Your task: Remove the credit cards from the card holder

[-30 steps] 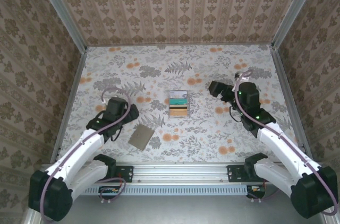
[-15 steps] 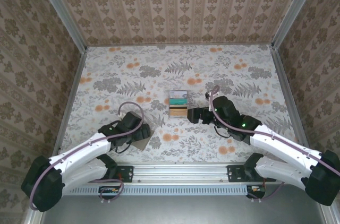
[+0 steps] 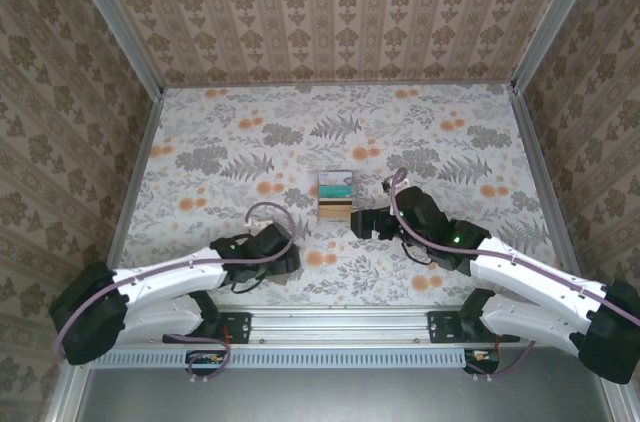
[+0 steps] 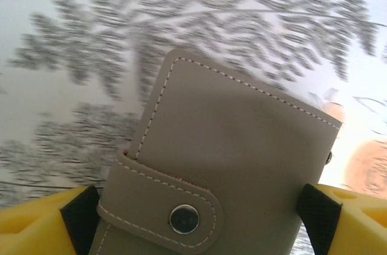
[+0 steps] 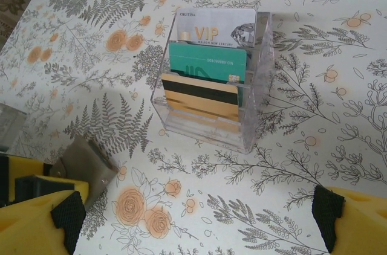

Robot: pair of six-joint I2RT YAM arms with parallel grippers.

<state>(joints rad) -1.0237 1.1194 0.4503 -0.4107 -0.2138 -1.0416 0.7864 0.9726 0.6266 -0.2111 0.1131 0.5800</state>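
Top external: the left pincer [image 3: 285, 260] has swung low over the near bench [image 3: 200, 142]. The right pincer [image 3: 362, 223] has arrived just beside the clear card holder [image 3: 335, 194].
Left wrist: jaws apart, straddling a taupe snap wallet [image 4: 230, 152].
Right wrist: jaws wide apart, with the credit cards [image 5: 208, 67] ahead in the holder. None has been taken out yet.

Three credit cards [image 5: 208, 64], one clear stand [image 5: 259, 74], one card holder [image 4: 230, 146].

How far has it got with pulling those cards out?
Nothing out yet. Three cards stand in the clear stand, the open right gripper facing them. The left gripper brackets the snapped-shut taupe wallet; grip unclear. Every removal remains.
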